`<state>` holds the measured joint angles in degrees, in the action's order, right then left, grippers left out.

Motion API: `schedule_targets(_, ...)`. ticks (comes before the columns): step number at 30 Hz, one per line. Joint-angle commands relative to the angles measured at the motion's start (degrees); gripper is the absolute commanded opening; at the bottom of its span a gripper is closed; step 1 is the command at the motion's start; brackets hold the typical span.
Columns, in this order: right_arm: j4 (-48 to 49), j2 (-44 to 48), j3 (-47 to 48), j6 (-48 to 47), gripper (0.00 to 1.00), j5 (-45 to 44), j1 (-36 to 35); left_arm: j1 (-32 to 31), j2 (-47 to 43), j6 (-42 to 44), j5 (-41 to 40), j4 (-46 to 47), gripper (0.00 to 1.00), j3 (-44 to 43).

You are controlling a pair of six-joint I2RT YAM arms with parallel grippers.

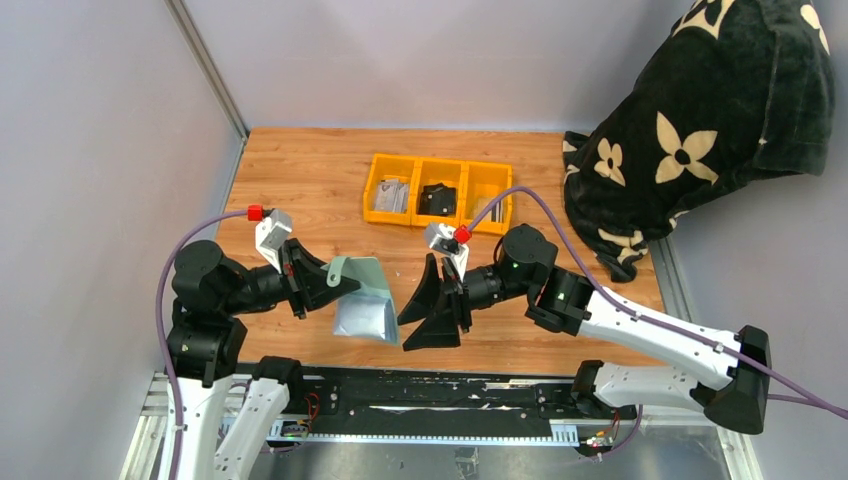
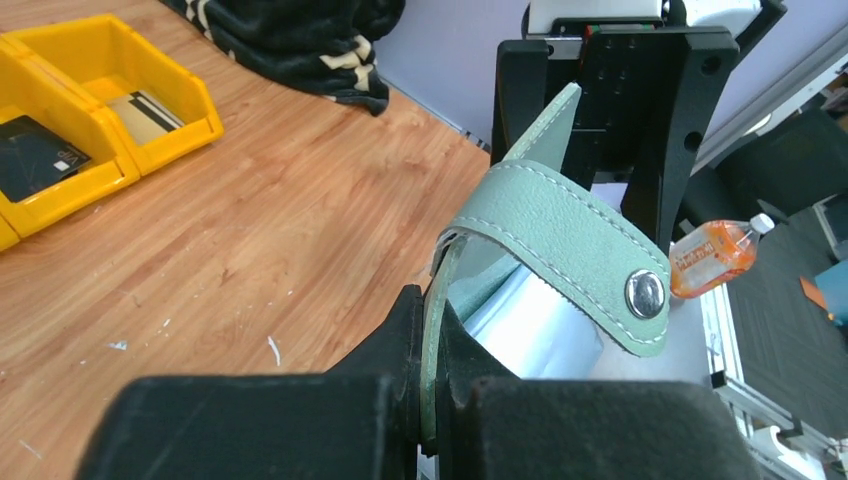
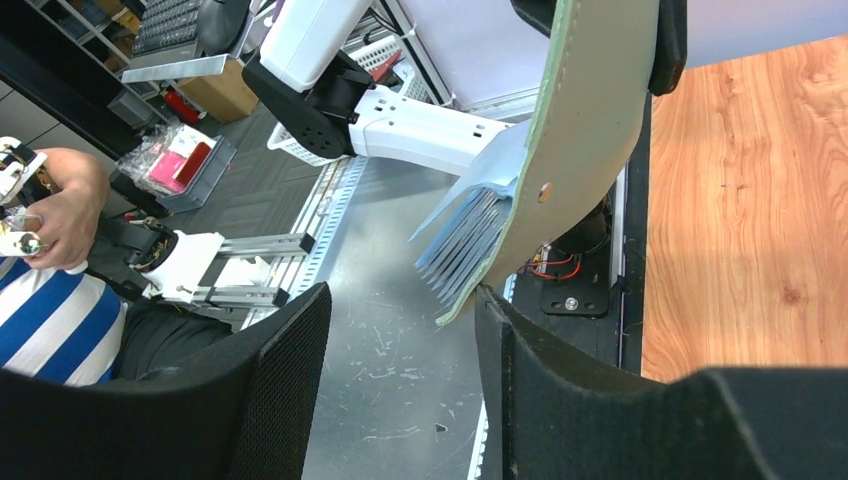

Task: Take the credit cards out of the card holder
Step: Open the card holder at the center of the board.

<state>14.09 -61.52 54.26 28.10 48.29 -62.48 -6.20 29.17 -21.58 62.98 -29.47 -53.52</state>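
Observation:
My left gripper (image 1: 350,283) is shut on one flap of the sage-green card holder (image 1: 365,285) and holds it open above the table's near edge. In the left wrist view the jaws (image 2: 432,340) pinch the flap edge, and the strap tab with its snap (image 2: 570,240) curls over the blue-grey inside. My right gripper (image 1: 402,333) is open just right of the holder. In the right wrist view (image 3: 400,300) the holder (image 3: 590,130) hangs with its fanned pockets (image 3: 465,245) near my right fingertip (image 3: 490,310). I cannot tell if cards are inside. Grey cards (image 1: 390,196) lie in the bin's left compartment, and a whitish one (image 2: 145,110) in its right.
A yellow three-compartment bin (image 1: 437,163) stands mid-table with a black object (image 1: 438,198) in its middle section. A black flower-patterned blanket (image 1: 700,120) is heaped at the back right. Grey walls close the left and back sides. A metal rail (image 1: 430,400) runs along the near edge.

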Motion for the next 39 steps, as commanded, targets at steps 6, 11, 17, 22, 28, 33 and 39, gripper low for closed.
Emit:
schedule_targets(6,6.93,3.30,-5.48,-1.60,0.59,-2.31,0.08,-0.02,0.71,-6.31,0.00,5.91,0.00,-0.81)
schedule_targets(11,12.14,5.65,-8.92,-4.02,0.59,-4.30,-0.01,-0.04,0.71,-9.60,1.66,8.06,0.00,-0.79)
schedule_targets(17,13.29,6.64,-9.99,-5.36,0.59,-4.76,-0.11,-0.03,1.05,-12.12,2.82,9.73,0.00,-0.66)
schedule_targets(22,11.94,5.28,-9.19,-6.13,0.60,-7.71,-0.27,0.01,1.33,-14.17,2.89,11.15,0.00,-0.81)
schedule_targets(28,9.87,3.36,-6.83,-8.85,0.60,-13.52,-1.01,-0.04,1.15,-16.03,3.64,12.36,0.00,-0.80)
schedule_targets(33,10.09,3.29,-6.12,-10.90,0.52,-16.65,-1.22,-0.03,1.15,-16.97,4.97,12.74,0.00,-1.34)
schedule_targets(39,7.82,3.78,-3.78,-14.41,0.43,-20.52,-1.87,-0.05,1.07,-17.49,5.66,12.51,0.00,-1.95)
